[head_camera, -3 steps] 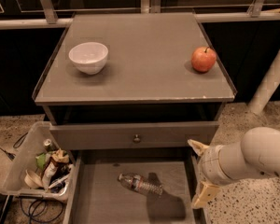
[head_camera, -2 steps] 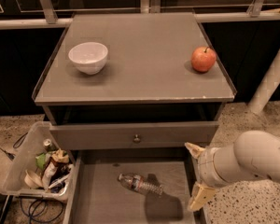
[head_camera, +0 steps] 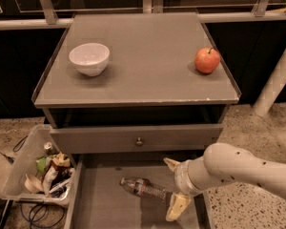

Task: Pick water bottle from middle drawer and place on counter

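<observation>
Bin: a clear plastic bin (head_camera: 24,175) of crumpled rubbish stands on the floor at 8 o'clock, just beside the drawer's left wall
Bowl: a white bowl (head_camera: 89,57) stands upright at 10 o'clock on the counter (head_camera: 143,80)
Drawer front: the grey drawer front (head_camera: 100,140) with a round knob sits at 6 o'clock under the counter, above the open drawer
Middle drawer: the middle drawer (head_camera: 102,204) is pulled out at 6 o'clock, its flat floor in view
Water bottle: the water bottle (head_camera: 144,187) lies on its side on the drawer floor, right of middle, long axis running from 10 to 4 o'clock; not yet lifted
Gripper: the gripper (head_camera: 174,186) hangs at 5 o'clock in the drawer, just beside the bottle's right end, its two fingers spread wide and holding nothing
Apple: a red apple (head_camera: 207,60) rests at 2 o'clock on the counter, near the right rim
Step in hand: closing in for the grasp, by my judgement
Doing it well: slide toward 9 o'clock until the ribbed body sits between the fingers, straddle it across its width, keep low so it cannot roll off, then clamp before lifting
Placing: the bare counter between bowl and apple looks the safest spot
Writing: the bottle's dark label band shows no readable lettering; none legible in the bin
</observation>
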